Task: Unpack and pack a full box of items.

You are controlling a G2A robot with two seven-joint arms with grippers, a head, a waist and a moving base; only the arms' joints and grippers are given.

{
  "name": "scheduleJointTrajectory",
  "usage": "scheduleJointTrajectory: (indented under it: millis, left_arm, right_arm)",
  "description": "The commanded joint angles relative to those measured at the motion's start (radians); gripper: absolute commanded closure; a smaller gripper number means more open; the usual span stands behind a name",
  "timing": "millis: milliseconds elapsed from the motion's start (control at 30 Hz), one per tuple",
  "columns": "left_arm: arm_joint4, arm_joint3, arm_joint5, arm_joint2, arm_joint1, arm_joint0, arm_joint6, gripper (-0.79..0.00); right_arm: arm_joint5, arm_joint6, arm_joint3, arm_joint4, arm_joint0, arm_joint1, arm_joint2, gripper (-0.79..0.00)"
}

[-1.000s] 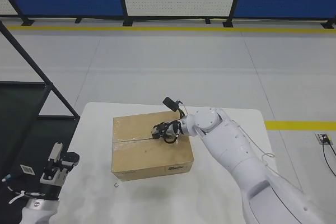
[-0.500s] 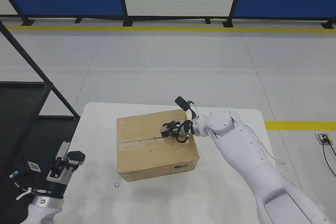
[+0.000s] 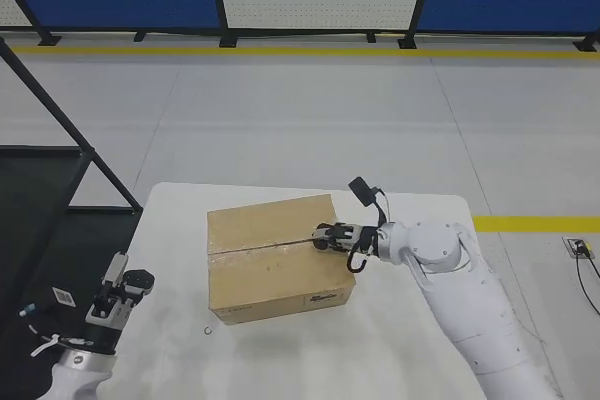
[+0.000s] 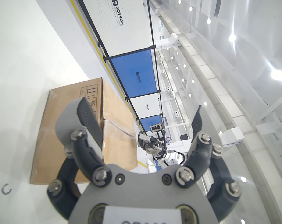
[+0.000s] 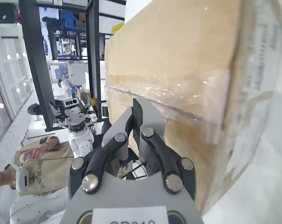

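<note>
On the surface (image 3: 310,355): cardboard box (image 3: 270,262) at the middle of the top view, both top flaps down, contents hidden.
Seam: strip of clear tape (image 3: 265,246) over the join of the two flaps, running left to right across the lid; glossy and wrinkled in the right wrist view; cannot tell whether it is cut through anywhere.
Right gripper (image 3: 326,238): at the right end of the seam, over the box's top right edge, arm entering from the lower right of the frame; fingers (image 5: 137,113) pressed flat together with nothing visible between them; tips on the tape or just above it, cannot tell which.
Left gripper (image 3: 126,278): lower left of the top view, beside the surface's left edge, well apart from the box; fingers (image 4: 87,115) spread wide, holding nothing.
Small ring (image 3: 209,333): on the surface just off the box's lower left corner; too small to identify.
Step in hand: judged to be the opening of the box, working the tape along the seam; nothing unpacked yet, so the task is barely begun.
Next move: probably calls for freeing the tape along its whole length, then getting a fingertip under a flap edge to lift it; also for something to steady the box against sliding, a job suited to the idle left gripper.
</note>
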Motion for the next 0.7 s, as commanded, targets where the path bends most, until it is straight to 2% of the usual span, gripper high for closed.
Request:
scheduleJointTrajectory:
  millis: [0,267,667]
  left_arm:
    - [-0.002,-0.001,0.000,0.000,0.000,0.001,0.003,-0.785]
    - [-0.001,-0.001,-0.002,0.001,0.001,0.006,0.001,-0.785]
    - [-0.002,0.003,0.003,-0.003,0.003,0.005,-0.004,-0.785]
  right_arm:
    - [0.026,-0.002,-0.025,-0.002,-0.017,0.004,0.010,0.000]
    - [0.088,-0.071,-0.011,-0.030,-0.015,0.010,0.019,0.000]
    - [0.114,-0.092,0.027,-0.007,-0.007,0.020,0.045,0.000]
